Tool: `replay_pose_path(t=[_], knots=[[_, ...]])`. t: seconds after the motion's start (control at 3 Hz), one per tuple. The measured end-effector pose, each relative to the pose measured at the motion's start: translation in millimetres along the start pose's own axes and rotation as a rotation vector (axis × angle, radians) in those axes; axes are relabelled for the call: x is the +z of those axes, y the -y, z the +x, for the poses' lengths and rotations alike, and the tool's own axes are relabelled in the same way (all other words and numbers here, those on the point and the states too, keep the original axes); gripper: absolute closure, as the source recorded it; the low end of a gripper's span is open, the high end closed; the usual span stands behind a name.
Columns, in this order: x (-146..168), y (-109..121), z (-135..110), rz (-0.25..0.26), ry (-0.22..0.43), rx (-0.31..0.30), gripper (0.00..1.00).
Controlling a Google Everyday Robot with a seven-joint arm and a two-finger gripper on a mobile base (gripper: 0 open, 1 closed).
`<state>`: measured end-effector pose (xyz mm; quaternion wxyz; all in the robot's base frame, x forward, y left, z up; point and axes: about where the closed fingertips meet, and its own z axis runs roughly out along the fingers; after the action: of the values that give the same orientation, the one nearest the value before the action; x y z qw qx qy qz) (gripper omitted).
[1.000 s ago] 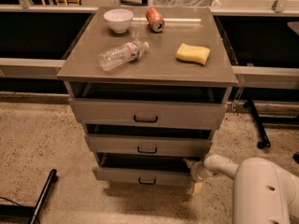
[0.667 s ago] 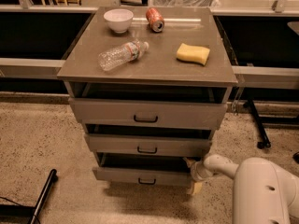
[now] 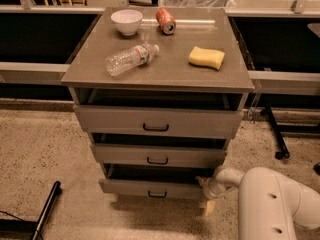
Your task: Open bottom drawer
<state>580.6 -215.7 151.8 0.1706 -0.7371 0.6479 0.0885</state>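
My arm [image 3: 272,206] reaches in low, my gripper [image 3: 205,194] at the right end of the bottom drawer [image 3: 150,186], which sits just to its left, a little way out. My gripper is open. Above and beyond on the cabinet top [image 3: 165,71] lie a bottle [image 3: 130,59], a sponge [image 3: 206,57], a bowl [image 3: 126,21] and a can [image 3: 165,20].

The white arm [image 3: 272,206] reaches in low from the right, its wrist [image 3: 223,178] bent leftwards. The gripper [image 3: 204,194] sits at the right end of the bottom drawer [image 3: 150,188] front.
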Motion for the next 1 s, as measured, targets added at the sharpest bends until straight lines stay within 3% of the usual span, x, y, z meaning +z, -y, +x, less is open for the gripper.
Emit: replay_pose_path(t=[0.33,0.67,1.0], knots=[[6,-24,-4,-0.053,0.033,0.028,0.21],[0,-23,-6,-0.053,0.033,0.028,0.45],[2,-38,-18,-0.092,0.057,-0.005,0.48]])
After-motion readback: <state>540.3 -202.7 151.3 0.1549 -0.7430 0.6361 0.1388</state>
